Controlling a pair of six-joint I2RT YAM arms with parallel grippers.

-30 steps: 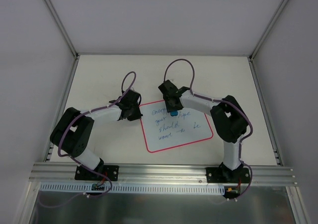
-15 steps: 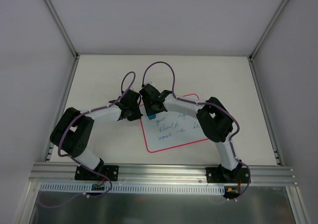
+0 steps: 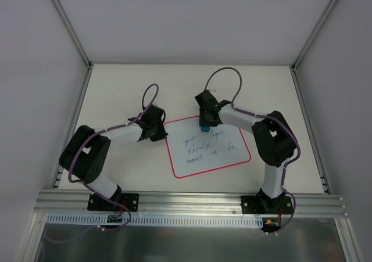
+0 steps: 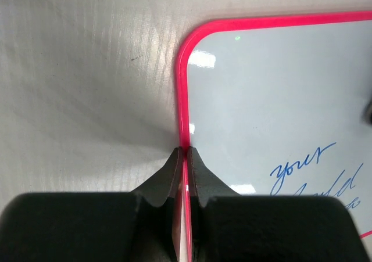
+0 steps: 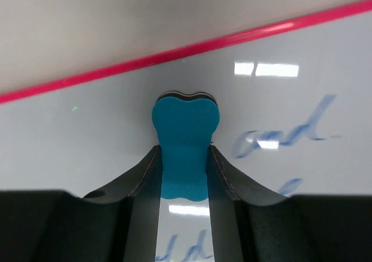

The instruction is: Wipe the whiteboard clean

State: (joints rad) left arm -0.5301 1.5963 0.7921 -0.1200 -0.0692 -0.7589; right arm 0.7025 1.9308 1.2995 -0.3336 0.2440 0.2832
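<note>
We see the whiteboard lying flat on the table, a little right of its middle. Blue handwriting crosses the board's centre, and the far strip is bare. Our left jaws are clenched on the red border of its left edge, just below the far left corner. Our right jaws grasp a blue eraser, whose end rests on the board just inside the far border.
</note>
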